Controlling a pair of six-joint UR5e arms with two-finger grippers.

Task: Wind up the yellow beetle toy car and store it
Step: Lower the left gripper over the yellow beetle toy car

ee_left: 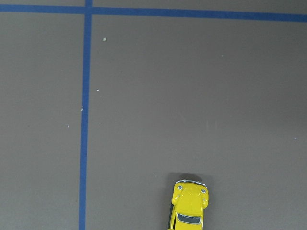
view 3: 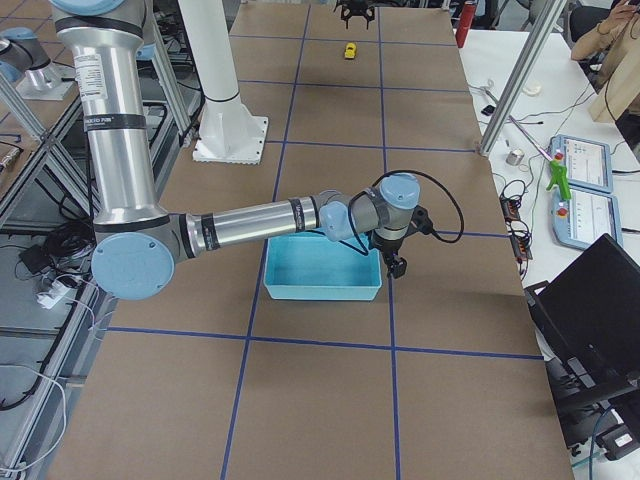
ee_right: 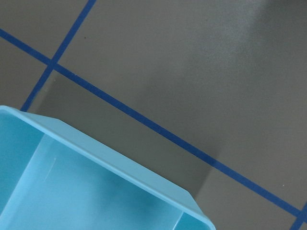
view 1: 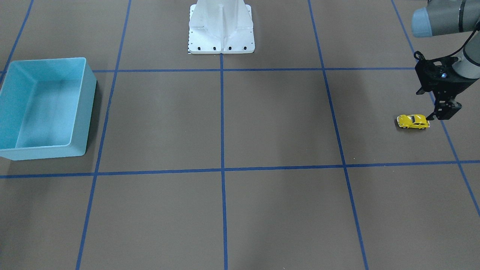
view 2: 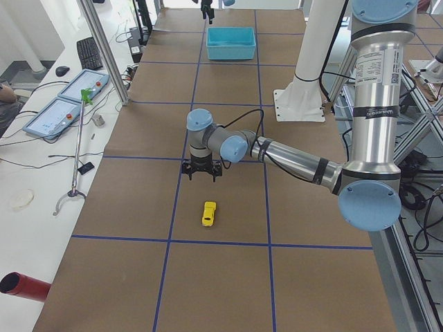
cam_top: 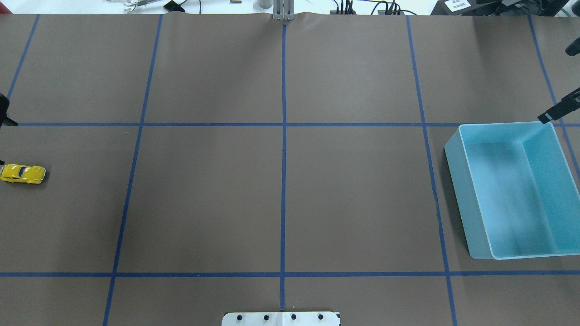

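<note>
Front view: my left gripper point(view 1: 438, 117) hangs just beside the yellow beetle toy car point(view 1: 413, 121), fingers apart, nothing held. The car stands on its wheels on the table point(view 1: 262, 123), well apart from the light blue bin point(view 1: 88, 112).
Overhead: only a black part of my right gripper point(cam_top: 555, 112) shows by the bin's far corner; I cannot tell its opening.
Left wrist: the car sits at the bottom edge.
Right wrist: one side of the bin and part of its inside show.

One yellow beetle toy car point(view 1: 413, 121), one blue bin point(view 1: 89, 112), two tools (left tool point(view 1: 441, 115), right tool point(cam_top: 559, 110))
</note>
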